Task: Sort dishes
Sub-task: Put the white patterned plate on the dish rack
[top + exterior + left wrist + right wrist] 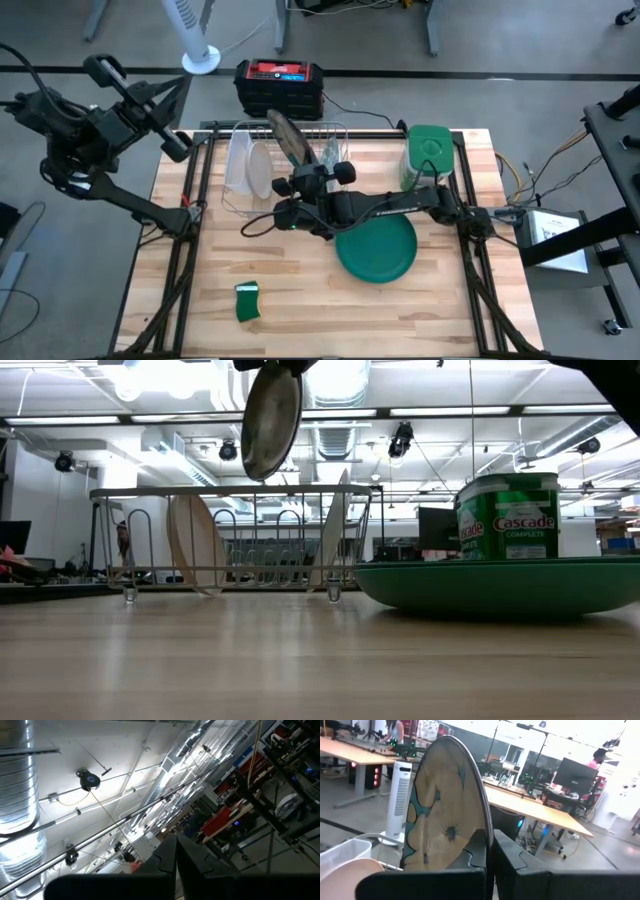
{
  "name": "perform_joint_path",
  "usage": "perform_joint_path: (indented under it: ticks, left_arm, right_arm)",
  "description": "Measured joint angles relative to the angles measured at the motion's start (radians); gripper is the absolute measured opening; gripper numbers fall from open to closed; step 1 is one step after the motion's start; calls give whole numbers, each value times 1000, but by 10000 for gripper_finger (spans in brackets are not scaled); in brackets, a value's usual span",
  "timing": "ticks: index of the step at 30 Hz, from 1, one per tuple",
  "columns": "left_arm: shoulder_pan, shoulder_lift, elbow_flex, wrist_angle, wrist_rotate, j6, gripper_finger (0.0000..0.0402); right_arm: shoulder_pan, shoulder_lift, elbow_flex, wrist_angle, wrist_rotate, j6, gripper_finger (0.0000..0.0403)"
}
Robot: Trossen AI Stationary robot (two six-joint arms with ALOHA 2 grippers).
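My right gripper [490, 845] is shut on a patterned glassy plate [447, 805], holding it on edge above the wire dish rack [285, 170]. In the low view this plate [271, 420] hangs clear of the rack's top rail. A whitish plate [195, 545] and a second plate seen edge-on [335, 535] stand on their rims in the rack's slots. A dark green plate [377, 248] lies flat on the table under my right arm. My left gripper [176, 855] is shut on nothing, raised off the table's far left corner and pointing at the ceiling. My right gripper pinches the patterned plate's rim [489, 832] at its lower edge, one finger [475, 852] on each face. The fingers come in about level from the table's near right side. The plate stands upright on edge, lifted clear above the rack.
A green lidded canister [430, 150] stands at the far right of the table, beside the rack. A small green sponge [247, 302] lies near the front edge. A black and red box [280, 85] sits on the floor beyond the far edge.
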Motion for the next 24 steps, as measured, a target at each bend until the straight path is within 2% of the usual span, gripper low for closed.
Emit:
perform_joint_path:
  ticks: [12, 16, 19, 24]
  left_arm:
    - [28, 20, 0, 0, 0, -11, 0]
    - [54, 30, -1, -1, 1, -11, 0]
    - [83, 37, -1, 0, 0, -11, 0]
    - [135, 50, -1, -1, 1, -33, 0]
  right_arm:
    - [-42, -12, 16, -20, -3, -55, 0]
    - [-49, -56, 17, -44, -60, -22, 0]
    - [-64, -97, 19, -188, -144, 129, 0]
    - [-123, -130, 19, -732, -413, 713, 0]
